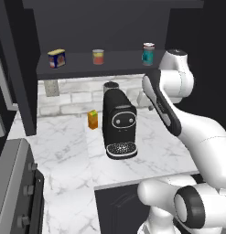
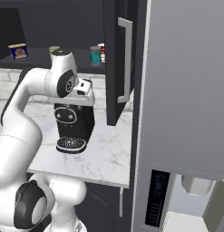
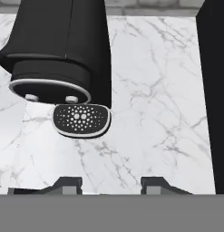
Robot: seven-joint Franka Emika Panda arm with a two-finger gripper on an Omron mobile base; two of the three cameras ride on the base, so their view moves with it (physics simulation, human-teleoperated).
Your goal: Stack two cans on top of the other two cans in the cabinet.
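Observation:
On the dark cabinet shelf (image 1: 123,67) a squat blue tin (image 1: 56,58) stands at the left and a small red-orange can (image 1: 98,56) in the middle. At the right a slim teal can (image 1: 147,56) stands with a red-and-white can (image 1: 149,45) right behind it. In the right base view the blue tin (image 2: 17,51), the teal can (image 2: 95,55) and the red-and-white can (image 2: 101,52) show again. My gripper (image 3: 111,185) hangs well below the shelf, pointing down at the counter beside the coffee machine. It is open, with only marble between its fingertips (image 3: 68,183).
A black coffee machine (image 1: 119,123) with its round drip tray (image 3: 80,120) stands mid-counter, beside my hand. An orange carton (image 1: 92,119) sits to its left. The dark cabinet door (image 2: 120,59) stands open at the right, next to a tall grey panel (image 2: 186,90).

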